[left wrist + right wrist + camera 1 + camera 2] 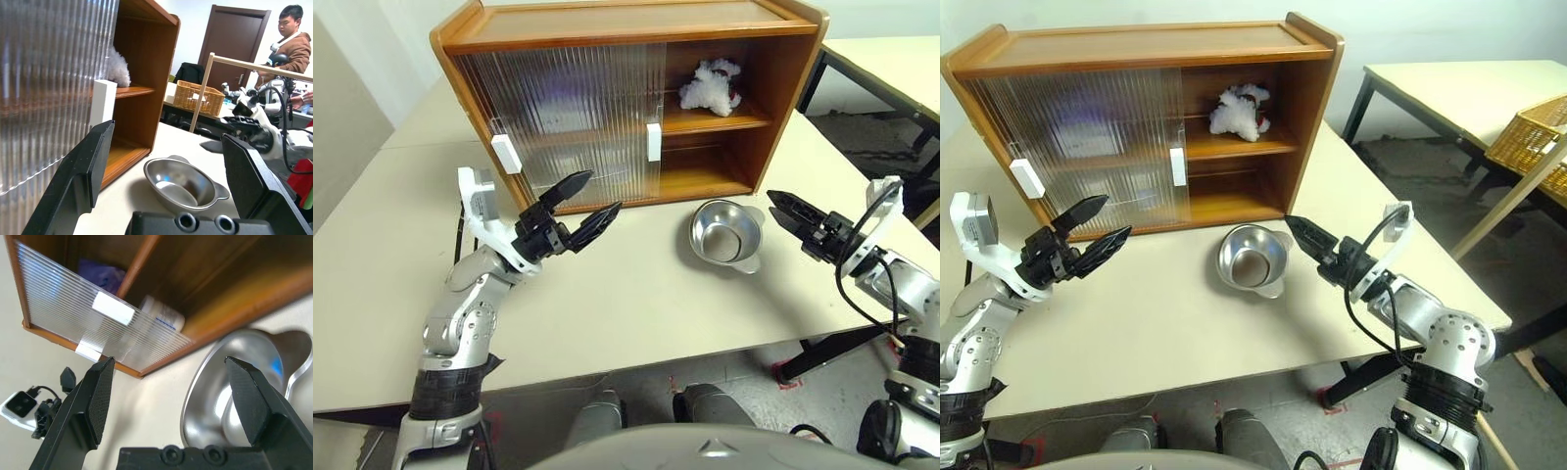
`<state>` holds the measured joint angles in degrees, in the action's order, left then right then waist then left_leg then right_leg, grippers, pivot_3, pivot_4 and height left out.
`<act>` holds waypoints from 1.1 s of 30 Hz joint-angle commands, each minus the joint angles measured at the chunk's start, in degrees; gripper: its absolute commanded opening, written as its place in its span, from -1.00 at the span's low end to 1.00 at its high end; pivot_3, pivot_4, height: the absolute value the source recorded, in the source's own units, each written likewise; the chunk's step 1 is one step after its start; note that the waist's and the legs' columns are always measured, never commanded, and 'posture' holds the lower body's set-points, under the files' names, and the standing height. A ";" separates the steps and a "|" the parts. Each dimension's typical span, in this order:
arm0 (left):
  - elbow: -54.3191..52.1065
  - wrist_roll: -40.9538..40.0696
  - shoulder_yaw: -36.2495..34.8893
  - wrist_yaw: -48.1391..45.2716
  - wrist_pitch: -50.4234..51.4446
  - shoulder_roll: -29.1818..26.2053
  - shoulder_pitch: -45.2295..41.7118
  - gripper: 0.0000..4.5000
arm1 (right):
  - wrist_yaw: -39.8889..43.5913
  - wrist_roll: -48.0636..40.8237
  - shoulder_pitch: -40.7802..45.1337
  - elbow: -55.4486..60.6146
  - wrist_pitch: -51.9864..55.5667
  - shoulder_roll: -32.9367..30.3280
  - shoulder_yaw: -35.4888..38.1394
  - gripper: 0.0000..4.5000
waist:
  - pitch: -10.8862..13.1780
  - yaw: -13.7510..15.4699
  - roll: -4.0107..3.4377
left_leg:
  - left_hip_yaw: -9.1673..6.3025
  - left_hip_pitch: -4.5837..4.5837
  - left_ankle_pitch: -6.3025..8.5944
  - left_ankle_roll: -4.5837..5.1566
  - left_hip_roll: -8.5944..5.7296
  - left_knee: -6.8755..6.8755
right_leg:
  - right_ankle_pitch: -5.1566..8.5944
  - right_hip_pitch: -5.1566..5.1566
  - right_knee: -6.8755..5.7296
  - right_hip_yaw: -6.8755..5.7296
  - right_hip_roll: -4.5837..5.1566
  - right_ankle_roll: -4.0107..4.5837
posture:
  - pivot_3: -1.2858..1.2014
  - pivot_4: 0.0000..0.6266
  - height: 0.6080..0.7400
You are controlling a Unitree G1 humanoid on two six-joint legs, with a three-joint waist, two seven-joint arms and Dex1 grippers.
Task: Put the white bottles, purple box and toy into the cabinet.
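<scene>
The cabinet (626, 27) stands at the back of the table with both ribbed doors (568, 108) slid left, so its right half is open. The toy (710, 86) lies on the upper shelf in that open half. In the right wrist view the purple box (100, 274) and one white bottle (164, 316) sit inside, partly behind a ribbed door. My left gripper (604, 191) hovers open and empty in front of the doors' lower edge. My right gripper (169, 361) is open and empty, level above the table just right of the steel bowl.
A round steel bowl (726, 235) sits on the table (636, 304) in front of the cabinet's open half, between my grippers. A second table (1449, 88) with a wicker basket (1533, 142) stands to the right. A person (293, 39) stands beyond it.
</scene>
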<state>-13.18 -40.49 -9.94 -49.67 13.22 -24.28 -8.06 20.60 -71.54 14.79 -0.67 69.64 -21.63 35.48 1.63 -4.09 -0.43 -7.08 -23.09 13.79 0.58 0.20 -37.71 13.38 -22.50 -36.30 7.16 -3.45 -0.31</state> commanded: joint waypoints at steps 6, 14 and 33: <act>0.19 -0.11 -0.64 -0.48 0.52 -0.84 0.31 1.00 | -1.79 -6.08 -5.84 -0.62 3.40 -0.93 -0.65 0.99 | 0.01 0.14 0.00 | 0.00 -0.02 0.17 -0.06 -0.01 0.00 | 0.20 0.01 0.00 0.00 0.00 -0.06 | -0.06 -0.84 1.00; -0.22 -0.29 -0.63 -0.54 0.94 -1.20 0.60 1.00 | -0.73 -8.06 -12.08 -1.70 5.31 -3.77 -1.07 0.99 | 0.08 0.21 0.05 | -0.06 -0.03 0.27 -0.18 -0.01 0.01 | 0.31 0.01 0.00 0.00 0.00 -0.03 | -0.07 -0.81 1.00; -0.76 -0.20 -0.91 -0.35 1.35 -2.11 0.91 1.00 | -0.38 -7.00 -10.74 -4.27 4.92 -1.94 -6.72 0.99 | 0.27 0.32 0.09 | -0.07 -0.11 0.53 -0.19 -0.01 0.02 | 0.54 -0.09 0.00 0.01 0.00 -0.07 | -0.05 -0.80 1.00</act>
<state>-13.32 -40.63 -10.30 -49.87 14.20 -25.90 -7.71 21.09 -78.50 3.70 -4.87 74.68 -23.84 29.83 1.90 -3.77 -0.35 -7.15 -23.20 14.33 0.38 0.20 -37.69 13.92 -22.59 -36.31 7.18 -3.45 -0.38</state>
